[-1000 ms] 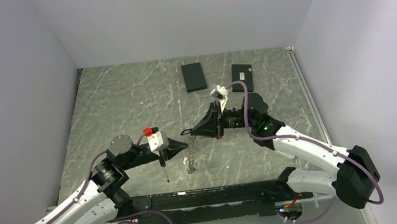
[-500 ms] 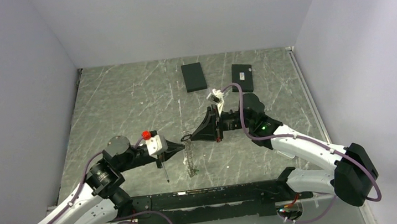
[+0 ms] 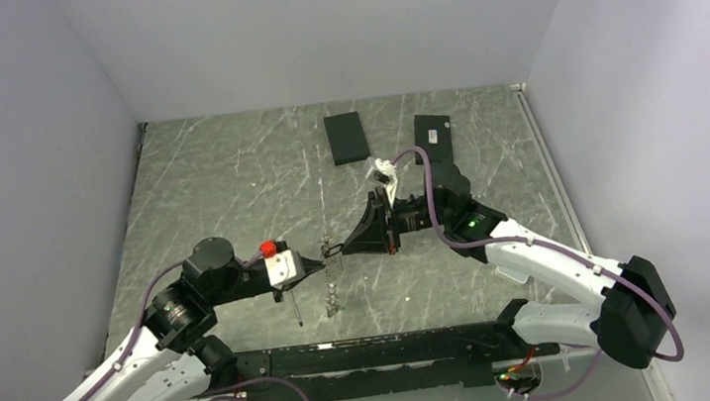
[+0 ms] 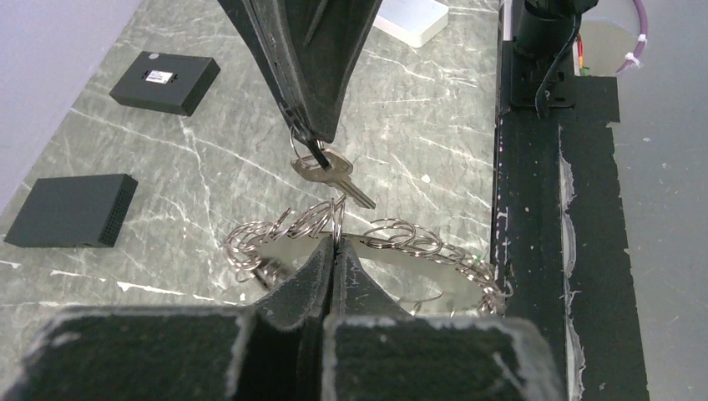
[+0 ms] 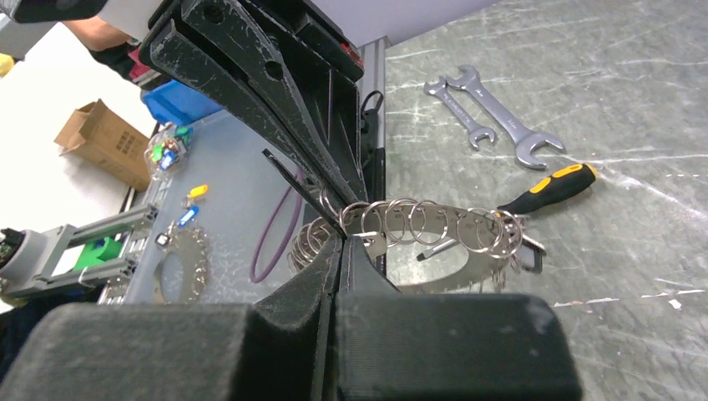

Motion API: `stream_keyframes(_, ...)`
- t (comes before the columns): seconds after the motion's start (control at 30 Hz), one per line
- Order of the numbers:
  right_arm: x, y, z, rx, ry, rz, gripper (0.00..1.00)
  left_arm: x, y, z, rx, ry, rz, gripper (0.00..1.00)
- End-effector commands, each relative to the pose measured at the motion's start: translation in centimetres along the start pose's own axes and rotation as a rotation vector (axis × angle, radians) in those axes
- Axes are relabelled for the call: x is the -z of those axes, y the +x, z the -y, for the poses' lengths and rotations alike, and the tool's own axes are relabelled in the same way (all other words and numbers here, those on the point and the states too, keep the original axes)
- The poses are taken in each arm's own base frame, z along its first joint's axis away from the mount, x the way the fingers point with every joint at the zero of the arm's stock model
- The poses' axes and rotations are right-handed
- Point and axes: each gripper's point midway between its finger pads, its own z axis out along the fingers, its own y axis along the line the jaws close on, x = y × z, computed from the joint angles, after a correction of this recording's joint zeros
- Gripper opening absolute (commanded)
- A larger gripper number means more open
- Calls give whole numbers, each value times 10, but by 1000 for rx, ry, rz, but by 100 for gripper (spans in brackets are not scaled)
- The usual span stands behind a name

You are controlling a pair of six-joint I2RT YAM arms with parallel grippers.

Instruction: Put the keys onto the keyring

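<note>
A flat grey metal keyring (image 4: 434,276) rimmed with several split rings hangs from my left gripper (image 4: 334,246), which is shut on one upright split ring (image 4: 336,219). In the top view the keyring (image 3: 330,288) dangles below my left gripper (image 3: 318,260). My right gripper (image 3: 338,249) meets it tip to tip. My right gripper (image 4: 311,138) is shut on the head of one silver key (image 4: 327,174), just above the held ring. In the right wrist view my right gripper (image 5: 344,238) is shut, the key is hidden, and the keyring (image 5: 434,230) sits just beyond. Other keys are visible beyond the table.
Two black boxes (image 3: 346,137) (image 3: 434,137) lie at the back of the marble table (image 3: 230,184). A yellow-and-black screwdriver (image 5: 543,188) and two silver wrenches (image 5: 484,117) lie beyond the keyring. The black front rail (image 4: 534,209) runs along the near edge.
My right gripper has come down and nearer with the key until it meets my left gripper's tip. My left wrist has turned slightly, and the hanging keyring has shifted a little left.
</note>
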Motion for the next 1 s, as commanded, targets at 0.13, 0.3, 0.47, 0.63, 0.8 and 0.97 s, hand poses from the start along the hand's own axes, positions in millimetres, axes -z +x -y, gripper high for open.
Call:
stream_keyframes(0.13,-3,-7,-17,24,-84,-14,0,3,-26,1,-201,34,110,0)
stream_keyframes(0.3,-8,-3,-17,-10,-96,-45,0,2,-26,-1,-276,35,113,0)
stream_keyframes(0.47,-11,-2,-19,-26,-107,-48,0,2,-24,-2,-336,29,122,0)
stream_keyframes(0.63,-11,-6,-21,-34,-108,-35,0,1,-20,-1,-374,39,121,0)
stream_keyframes(0.8,-13,-7,-21,-49,-116,-42,0,0,-20,-1,-369,41,124,0)
stream_keyframes(0.97,-14,-6,-20,-60,-113,-42,0,0,-22,0,-358,43,133,0)
